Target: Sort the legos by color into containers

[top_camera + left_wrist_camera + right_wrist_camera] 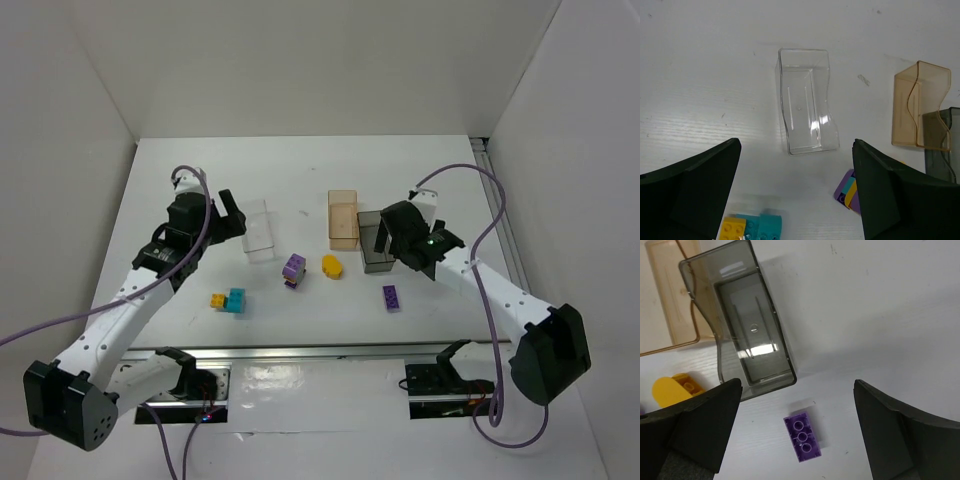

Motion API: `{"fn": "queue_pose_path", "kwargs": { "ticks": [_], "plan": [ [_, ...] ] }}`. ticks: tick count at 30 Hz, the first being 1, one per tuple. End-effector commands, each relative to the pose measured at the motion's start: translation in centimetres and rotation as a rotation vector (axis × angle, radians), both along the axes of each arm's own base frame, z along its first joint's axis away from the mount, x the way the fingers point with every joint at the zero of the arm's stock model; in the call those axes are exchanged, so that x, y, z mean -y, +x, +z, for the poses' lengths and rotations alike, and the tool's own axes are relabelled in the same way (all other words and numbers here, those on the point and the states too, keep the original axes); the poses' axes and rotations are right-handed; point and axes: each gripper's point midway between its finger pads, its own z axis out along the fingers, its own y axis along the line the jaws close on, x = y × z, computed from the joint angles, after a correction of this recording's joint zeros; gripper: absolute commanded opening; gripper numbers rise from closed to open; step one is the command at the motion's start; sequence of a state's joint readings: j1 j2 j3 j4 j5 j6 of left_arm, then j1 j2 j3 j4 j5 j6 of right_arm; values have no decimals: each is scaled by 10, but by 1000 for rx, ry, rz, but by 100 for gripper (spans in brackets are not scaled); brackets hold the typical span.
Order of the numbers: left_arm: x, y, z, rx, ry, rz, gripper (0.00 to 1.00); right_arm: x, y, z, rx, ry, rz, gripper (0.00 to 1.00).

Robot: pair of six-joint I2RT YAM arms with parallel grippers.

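Spread wide and holding nothing, the fingers of the left gripper [795, 146] frame the near end of the clear bin [805, 100]. The bin stands on the white table [700, 60] just ahead of the tips. A yellow-and-teal clump [754, 227] lies low between the fingers, closer to the left one. A purple clump [846, 192] with a yellow layer showing is partly hidden behind the inner edge of the right finger. Off to the right stands the orange bin [905, 110], and a corner of the grey bin [940, 150] overlaps it in this view.

The right gripper [797, 385] is likewise parted wide, with nothing in its grasp. A single purple brick [802, 436], upside down with three hollow tubes in a row, lies flat on the table between its fingers, apart from both. The grey bin sits just beyond the tips, nearer the left finger, with the orange bin beside it at the far left. A yellow piece [672, 389] is partly hidden behind the left finger's edge.

From above, the three bins stand in a rough row, the clear one well apart from the other two. The clumps and single pieces lie nearer the arms' bases.
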State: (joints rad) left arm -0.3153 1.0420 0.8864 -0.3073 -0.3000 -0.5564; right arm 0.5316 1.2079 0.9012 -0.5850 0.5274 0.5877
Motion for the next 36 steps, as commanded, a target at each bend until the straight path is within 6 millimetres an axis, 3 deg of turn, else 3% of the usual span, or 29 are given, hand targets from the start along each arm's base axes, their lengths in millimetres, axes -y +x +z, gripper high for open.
{"fn": "queue_pose_path", "kwargs": {
  "ticks": [1,6,11,19,21,25,28,32,36],
  "plan": [
    [3,-1,18,42,-36,-2,100,12,1,3,-4,-27,-92,100],
    [0,-1,20,32,-37,27,100,11,-6,-2,-28,-32,-74,100],
    [2,-1,18,22,-10,9,100,-9,-20,3,33,80,67,99],
    [1,-1,21,21,1,36,100,-38,-54,-46,-113,196,229,96],
    [1,0,26,31,-2,36,100,-46,-53,-47,-106,200,254,96],
    [19,6,23,7,-1,-52,100,-45,-60,-71,-194,166,262,96],
    [34,9,21,-33,0,-142,100,-49,-57,-75,-219,156,272,89],
    [29,10,13,-66,0,-91,100,-45,-65,-96,-297,131,220,88],
    [36,8,15,-71,-8,-141,100,-43,-67,-100,-314,127,210,84]
  ]
}}
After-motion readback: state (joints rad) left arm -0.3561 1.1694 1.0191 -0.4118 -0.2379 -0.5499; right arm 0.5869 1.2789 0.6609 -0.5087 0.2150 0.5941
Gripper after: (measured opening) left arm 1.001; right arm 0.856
